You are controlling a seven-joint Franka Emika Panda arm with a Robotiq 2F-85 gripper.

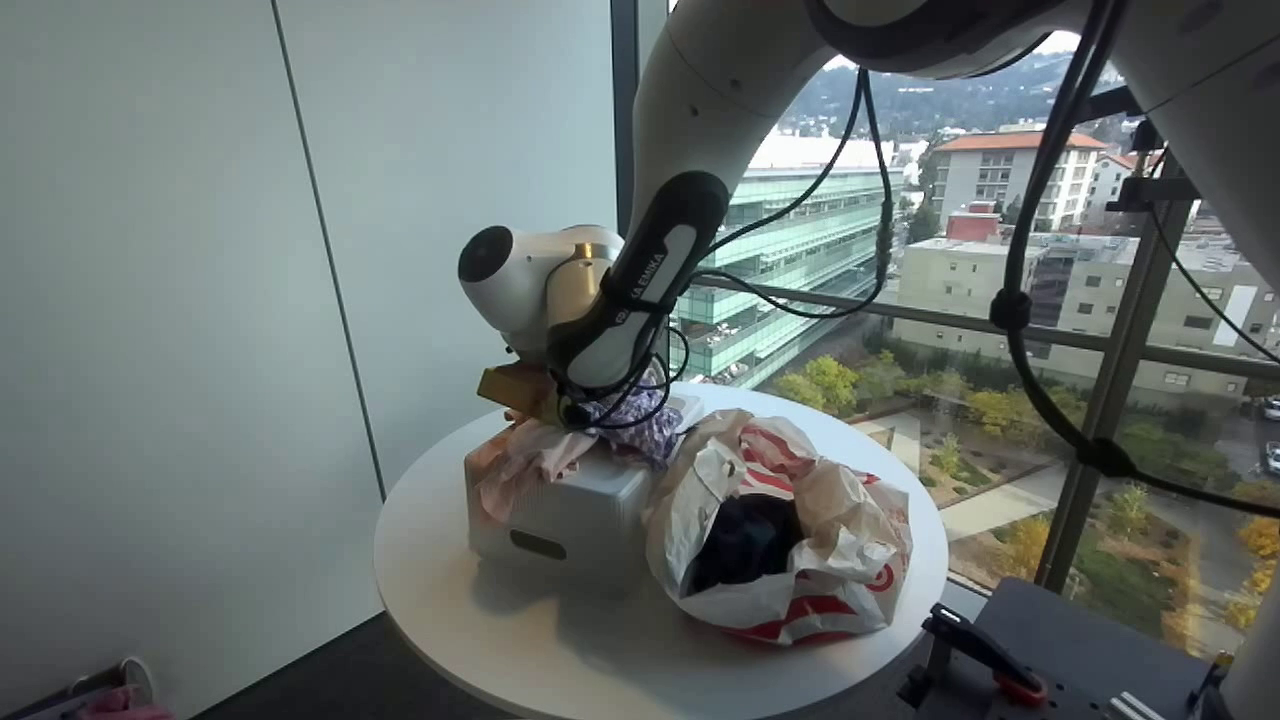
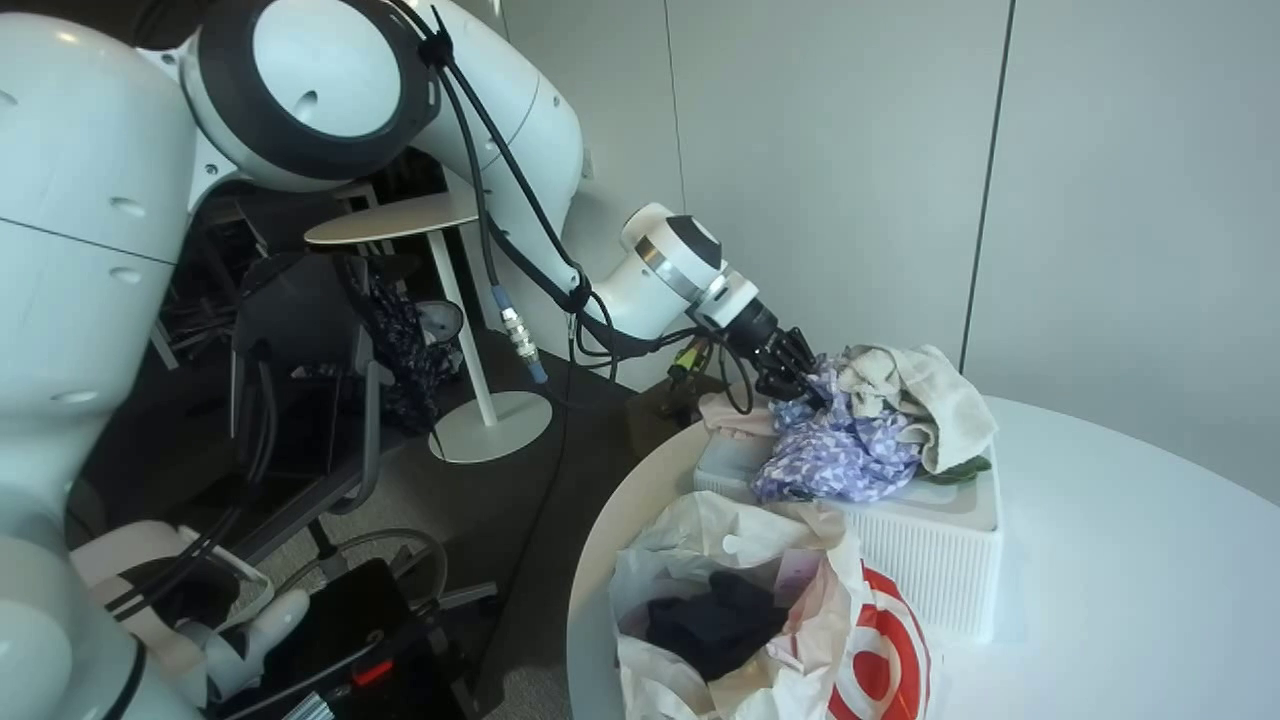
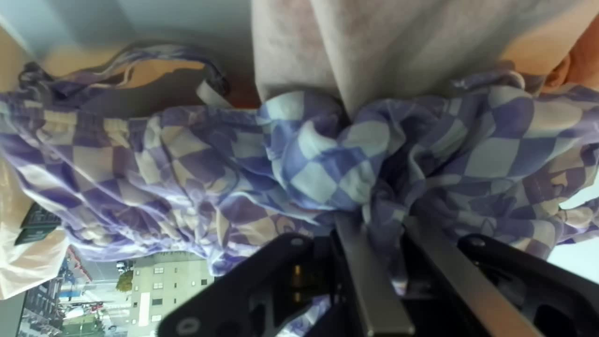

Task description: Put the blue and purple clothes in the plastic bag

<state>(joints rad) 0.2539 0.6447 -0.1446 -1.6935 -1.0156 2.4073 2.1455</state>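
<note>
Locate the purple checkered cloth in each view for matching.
In an exterior view: purple checkered cloth near the centre.
In an exterior view: the cloth right of centre.
Wrist view: the cloth spans the middle.
Shared landmark: red-printed bag, in both exterior views, likely also at the wrist view's left edge.

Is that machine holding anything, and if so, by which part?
The gripper holds the purple-and-white checked cloth by a bunched fold pinched between its fingers; which part of the cloth that is, I cannot tell.
</note>
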